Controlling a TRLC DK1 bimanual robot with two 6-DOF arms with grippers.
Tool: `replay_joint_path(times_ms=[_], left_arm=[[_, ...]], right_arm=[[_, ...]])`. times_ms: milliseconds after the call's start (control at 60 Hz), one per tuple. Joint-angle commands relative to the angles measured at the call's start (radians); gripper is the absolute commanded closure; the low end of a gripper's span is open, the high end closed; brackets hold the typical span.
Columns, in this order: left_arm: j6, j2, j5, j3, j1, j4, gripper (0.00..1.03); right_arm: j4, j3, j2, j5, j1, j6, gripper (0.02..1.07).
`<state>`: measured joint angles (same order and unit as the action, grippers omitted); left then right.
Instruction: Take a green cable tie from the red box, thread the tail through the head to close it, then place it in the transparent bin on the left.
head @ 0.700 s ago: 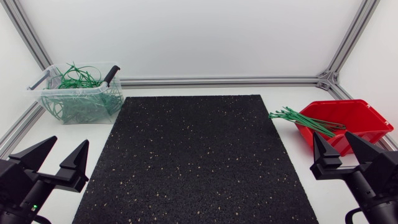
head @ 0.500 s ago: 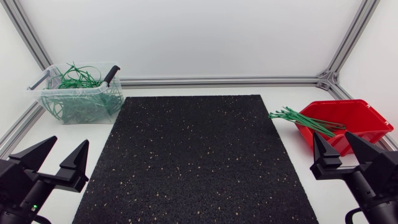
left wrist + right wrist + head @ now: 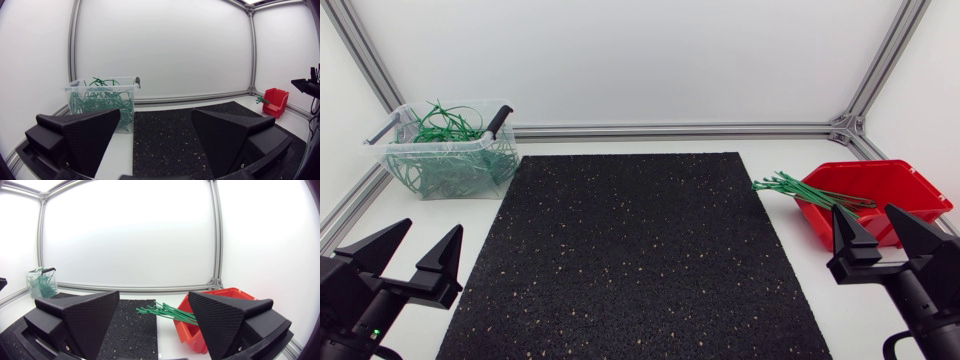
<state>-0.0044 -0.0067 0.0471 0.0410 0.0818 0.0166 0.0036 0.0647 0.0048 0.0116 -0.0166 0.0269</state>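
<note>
The opening step, lifting one tie out, is judged not yet begun, since nothing is held. The right gripper (image 3: 867, 228) is seen at about 4 o'clock of the black mat (image 3: 620, 250), fingers spread wide and empty, just short of the red box (image 3: 918, 178), which is set at 3 o'clock beside the mat. The green cable ties (image 3: 798, 187) are found as a loose bundle draped over the box's mat-side rim, their free ends fanned out above the white table toward the mat's edge at about 2 o'clock. Those overhanging ends are best approached rather than the tangle inside the box: the open fingers should be brought down astride a single strand near the fan's outer edge, where the strands are most separated, and closed only when one strand is isolated, so that neighbours are not dragged out. Which end is head or tail cannot be told. The left gripper (image 3: 430, 238) is placed at about 8 o'clock, fingers likewise apart and empty. The transparent bin (image 3: 390, 150), already holding closed ties, stands at 10 o'clock, well apart from both grippers.
</note>
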Motion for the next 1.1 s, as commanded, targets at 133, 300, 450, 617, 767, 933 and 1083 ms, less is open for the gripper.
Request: replay_joint_path(times_ms=[133,300,450,617,767,933,1083], left_arm=[[-0.019,-0.007,0.007,-0.041,0.004,-0.014,0.04],[-0.019,-0.007,0.007,-0.041,0.004,-0.014,0.04],[-0.019,-0.007,0.007,-0.041,0.006,-0.014,0.04],[-0.019,-0.007,0.007,-0.041,0.006,-0.014,0.04],[-0.019,-0.007,0.007,-0.041,0.006,-0.014,0.04],[-0.019,-0.006,0.007,-0.041,0.004,-0.014,0.04],[-0.019,-0.006,0.007,-0.041,0.001,-0.015,0.04]], right_arm=[[-0.020,0.064,-0.012,0.008,0.012,0.022,0.07],[-0.042,0.116,-0.009,0.008,0.012,0.018,0.07],[-0.077,0.185,0.031,0.008,0.007,0.016,0.07],[-0.120,0.293,0.124,0.008,0.010,0.016,0.07],[-0.171,0.412,0.241,0.011,0.017,0.016,0.07],[-0.214,0.540,0.366,0.013,0.017,0.016,0.07],[-0.281,0.689,0.495,0.013,0.018,0.015,0.07]])
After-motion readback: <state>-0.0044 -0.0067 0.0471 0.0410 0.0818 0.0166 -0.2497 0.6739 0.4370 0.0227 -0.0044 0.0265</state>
